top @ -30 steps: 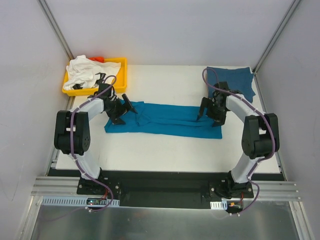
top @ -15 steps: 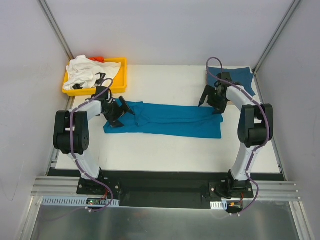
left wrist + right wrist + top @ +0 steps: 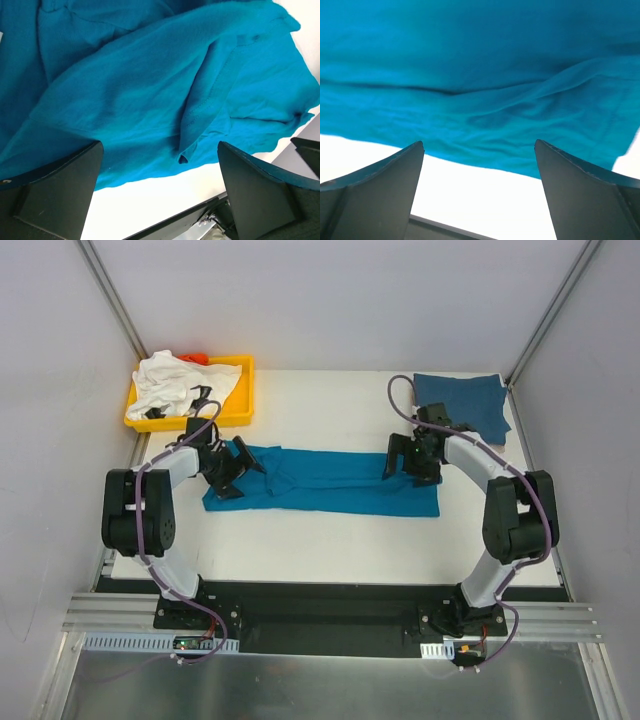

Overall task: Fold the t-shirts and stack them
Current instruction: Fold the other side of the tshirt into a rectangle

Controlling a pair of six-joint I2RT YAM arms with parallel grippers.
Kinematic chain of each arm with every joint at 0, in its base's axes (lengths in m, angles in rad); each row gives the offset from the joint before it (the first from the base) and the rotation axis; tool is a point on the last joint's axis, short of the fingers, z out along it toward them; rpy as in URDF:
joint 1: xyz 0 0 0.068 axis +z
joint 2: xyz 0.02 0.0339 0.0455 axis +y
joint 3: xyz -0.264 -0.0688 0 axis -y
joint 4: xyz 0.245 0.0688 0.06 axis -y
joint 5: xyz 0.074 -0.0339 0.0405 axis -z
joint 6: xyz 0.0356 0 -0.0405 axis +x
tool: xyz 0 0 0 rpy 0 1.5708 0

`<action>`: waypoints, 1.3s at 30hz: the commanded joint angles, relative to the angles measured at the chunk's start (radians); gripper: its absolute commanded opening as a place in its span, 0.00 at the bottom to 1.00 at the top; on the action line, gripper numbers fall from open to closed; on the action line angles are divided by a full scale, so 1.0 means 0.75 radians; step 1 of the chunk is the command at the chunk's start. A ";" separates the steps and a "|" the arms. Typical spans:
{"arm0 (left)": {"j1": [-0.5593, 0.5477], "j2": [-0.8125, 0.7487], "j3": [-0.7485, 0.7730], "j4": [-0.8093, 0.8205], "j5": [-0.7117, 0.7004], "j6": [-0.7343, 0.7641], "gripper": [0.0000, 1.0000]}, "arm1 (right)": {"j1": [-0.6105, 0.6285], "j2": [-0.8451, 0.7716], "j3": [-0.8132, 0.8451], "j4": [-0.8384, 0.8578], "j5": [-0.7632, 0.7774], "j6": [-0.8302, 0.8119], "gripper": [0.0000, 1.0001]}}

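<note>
White tabletop is carrying the teal-blue t-shirt, stretching as a long band across its middle. I'm seeing the darker blue t-shirt lying flat at the far right corner and the white t-shirt bunching in the yellow tray far left. Neither is blocking the arms. Left gripper and right gripper are hovering over the teal shirt's ends, jaws spread wide and gripping nothing.

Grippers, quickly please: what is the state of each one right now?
Left gripper: open, holding nothing, above the left end of the teal t-shirt.
Right gripper: open, holding nothing, above its right end.
</note>
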 commanded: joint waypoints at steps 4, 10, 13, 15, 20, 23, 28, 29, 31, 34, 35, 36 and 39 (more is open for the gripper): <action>0.002 -0.152 0.047 -0.049 -0.012 0.024 0.99 | 0.120 -0.121 0.005 -0.023 0.010 -0.096 0.97; -0.235 -0.102 0.336 -0.116 -0.177 0.116 0.99 | 0.129 -0.180 -0.023 -0.031 0.061 -0.098 0.96; -0.321 0.060 0.555 -0.187 -0.236 0.163 0.99 | 0.127 -0.217 -0.038 -0.041 0.096 -0.098 0.96; -0.360 0.205 0.685 -0.271 -0.328 0.209 0.99 | 0.127 -0.240 -0.052 -0.055 0.125 -0.133 0.96; -0.448 0.483 1.061 -0.537 -0.741 0.285 0.99 | 0.125 -0.303 -0.099 -0.074 0.219 -0.141 0.96; -0.464 0.581 1.196 -0.605 -0.842 0.326 0.94 | 0.125 -0.305 -0.109 -0.082 0.227 -0.139 0.96; -0.475 0.660 1.303 -0.672 -0.946 0.394 0.85 | 0.118 -0.301 -0.126 -0.086 0.247 -0.137 0.96; -0.475 0.674 1.305 -0.681 -0.954 0.414 0.83 | 0.116 -0.301 -0.128 -0.086 0.249 -0.135 0.96; -0.477 0.686 1.307 -0.695 -0.955 0.435 0.82 | 0.116 -0.295 -0.130 -0.086 0.253 -0.135 0.96; -0.477 0.719 1.305 -0.711 -0.955 0.457 0.85 | 0.112 -0.287 -0.128 -0.086 0.253 -0.133 0.96; -0.475 0.733 1.305 -0.719 -0.957 0.461 0.85 | 0.110 -0.287 -0.130 -0.086 0.256 -0.135 0.96; -0.477 0.739 1.305 -0.724 -0.955 0.465 0.84 | 0.110 -0.289 -0.132 -0.086 0.258 -0.133 0.96; -0.475 0.731 1.295 -0.748 -0.977 0.472 0.84 | 0.110 -0.303 -0.140 -0.086 0.258 -0.131 0.96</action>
